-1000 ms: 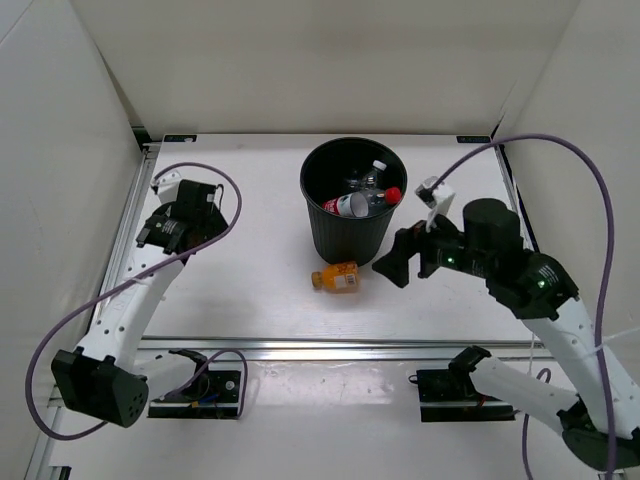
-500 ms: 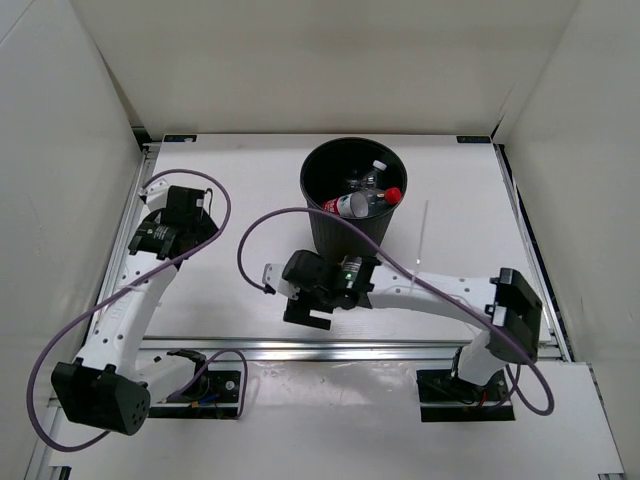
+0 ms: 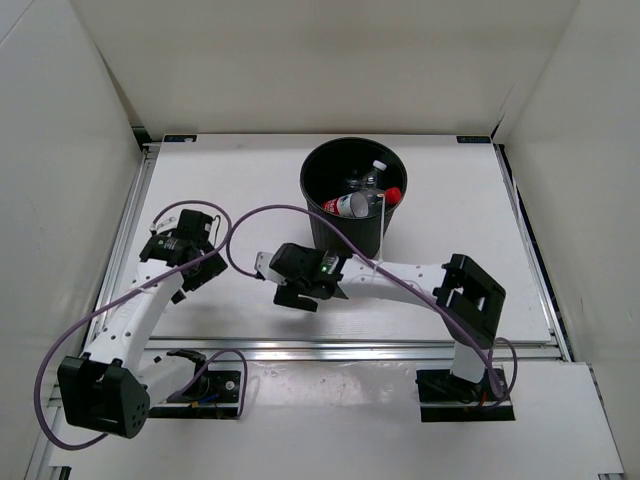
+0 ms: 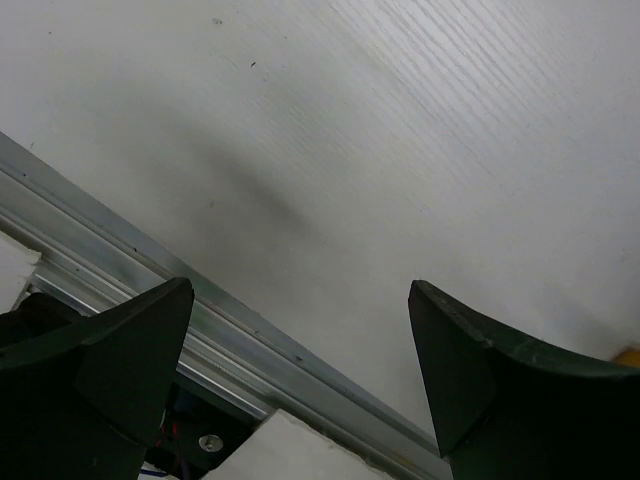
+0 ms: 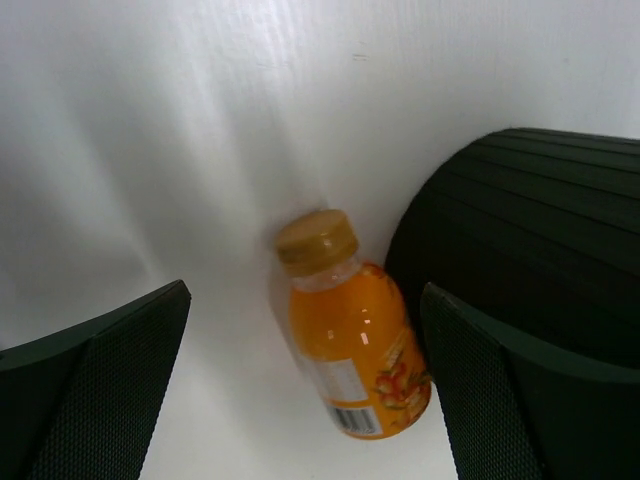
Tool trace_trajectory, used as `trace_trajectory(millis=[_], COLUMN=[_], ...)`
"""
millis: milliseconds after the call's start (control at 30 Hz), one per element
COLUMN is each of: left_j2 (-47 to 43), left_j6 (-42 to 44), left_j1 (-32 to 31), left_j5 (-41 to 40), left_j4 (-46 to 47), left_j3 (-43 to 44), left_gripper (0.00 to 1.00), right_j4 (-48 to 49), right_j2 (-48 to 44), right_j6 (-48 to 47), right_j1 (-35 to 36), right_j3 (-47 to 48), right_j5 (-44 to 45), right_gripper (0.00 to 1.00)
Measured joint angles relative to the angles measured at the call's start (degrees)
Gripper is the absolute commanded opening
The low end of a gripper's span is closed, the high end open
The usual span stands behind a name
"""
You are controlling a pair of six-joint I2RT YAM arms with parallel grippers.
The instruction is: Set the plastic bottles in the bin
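Observation:
An orange-filled bottle (image 5: 352, 335) with a tan cap lies on its side on the white table, close against the black bin (image 5: 530, 240). My right gripper (image 5: 305, 295) hangs open just above it, one finger on either side of the bottle. In the top view the right gripper (image 3: 300, 288) sits in front of the bin (image 3: 335, 232) and hides that bottle. Inside the bin lie a red-capped, red-labelled bottle (image 3: 356, 204) and a clear bottle (image 3: 372, 172). My left gripper (image 3: 198, 272) stands open and empty over bare table at the left (image 4: 300, 290).
An aluminium rail (image 4: 200, 300) runs along the table's near edge, nearer than the left gripper. Purple cables (image 3: 250, 215) loop over the table between the two arms. White walls close in the back and both sides.
My right arm has swung from the right of the bin round to its front and now hovers over the orange bottle. The left gripper has moved nearer.

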Motion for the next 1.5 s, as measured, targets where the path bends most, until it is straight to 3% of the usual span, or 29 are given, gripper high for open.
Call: trace_trajectory(millis=[333,700,900,1033,1167,1300,1500], left_j2=[-1.2,-1.2,-1.2,-1.2,-1.2,-1.2,-1.2], left_j6=[1.5,1.7,1.3,1.0,0.7,0.6,-0.2], left_j1=[0.0,0.0,0.0,0.0,0.5,1.6,5.4], left_j5=[1.6,1.6,1.6,1.5,1.3,0.9,1.0], left_j4=[-1.2,-1.3,-1.7,-2.1,-2.4,-2.2,-0.3], left_j3=[0.0,0.0,0.0,0.0,0.0,0.0,-0.5], left_gripper=[1.00,1.00,1.00,1.00,1.00,1.00,1.00], right_j4=[4.1,2.0,-0.1,-2.1,-6.2,-14.7,-24.9], right_j2=[1.0,1.0,1.0,1.0,1.0,0.7,-1.5], right_j6=[-0.9,3.5,7.3,9.5,13.1,17.5,21.7], right_j1=[-6.7,-8.5,-9.0,-9.1,-9.2,-7.8,-3.9], right_j3=[-2.4,-6.5,-6.5,-6.5,-5.2,0.5,26.7], right_j5=[2.9,-2.2,-7.4,-10.8,-14.5,-18.0,-19.1], right_gripper=[1.00,0.94,0.78,0.56,0.46,0.45,0.44])
